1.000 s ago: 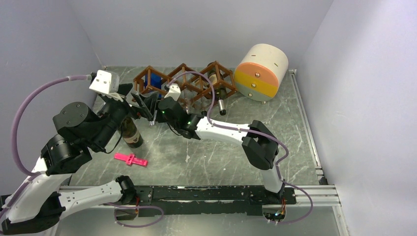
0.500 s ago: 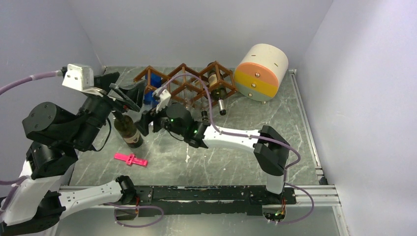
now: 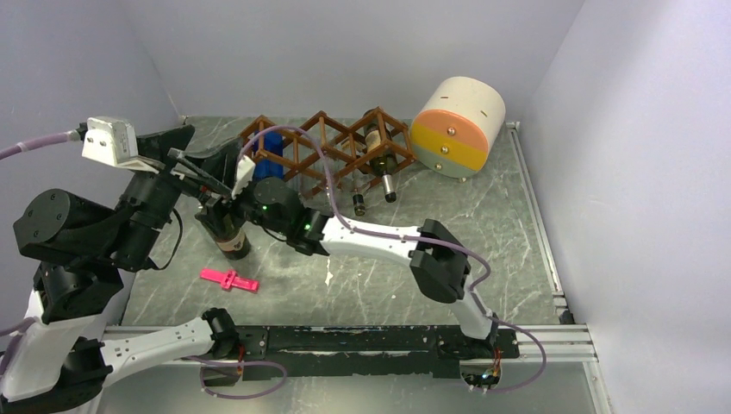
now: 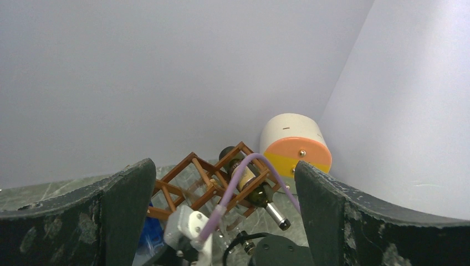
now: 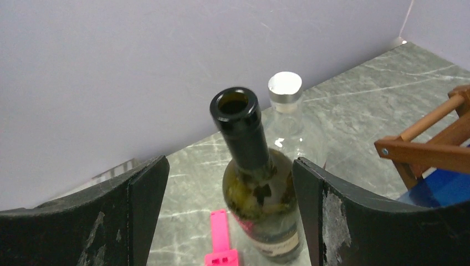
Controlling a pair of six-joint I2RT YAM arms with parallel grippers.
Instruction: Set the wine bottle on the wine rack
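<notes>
While the dark-green glass wine bottle [image 5: 256,183] stands mouth-up on the grey marbled table [image 5: 354,111], my right gripper [image 5: 228,162] straddles it, wide open, empty.

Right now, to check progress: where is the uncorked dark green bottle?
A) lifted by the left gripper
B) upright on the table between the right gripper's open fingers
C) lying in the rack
B: the dark green bottle stands on the table, the right gripper open around it.
</notes>
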